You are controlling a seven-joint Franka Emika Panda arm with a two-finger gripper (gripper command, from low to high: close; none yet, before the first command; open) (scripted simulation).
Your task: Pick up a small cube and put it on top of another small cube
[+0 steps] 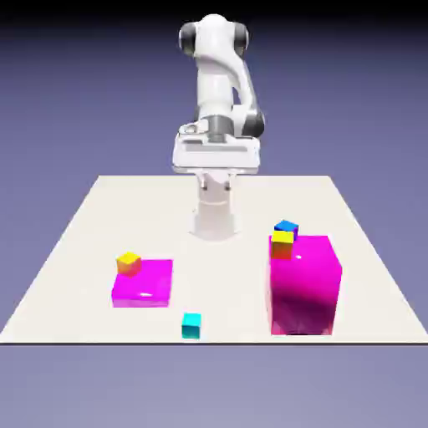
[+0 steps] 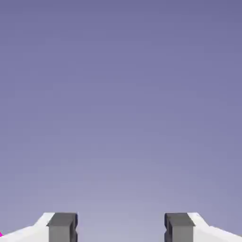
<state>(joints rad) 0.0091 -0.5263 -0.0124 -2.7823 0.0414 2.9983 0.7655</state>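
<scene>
Claw (image 2: 121,228), one: wide, nothing between its fingers, high over the bench (image 1: 167,209).
Small cyan cube (image 1: 191,326), one: on the bench near the near edge, between two magenta blocks, low (image 1: 144,288) at the exterior view's left, tall (image 1: 304,284) at its right.
Yellow-topped orange cubes, two: one (image 1: 128,263) by the low block's far left corner, one (image 1: 282,245) by the tall block's; blue cube (image 1: 287,227) just beyond the latter.

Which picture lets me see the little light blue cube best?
The exterior view shows the light blue cube best. It sits whole on the table, near the edge closest to the camera, with nothing in front of it. The hand view doesn't show that cube at all.
</scene>
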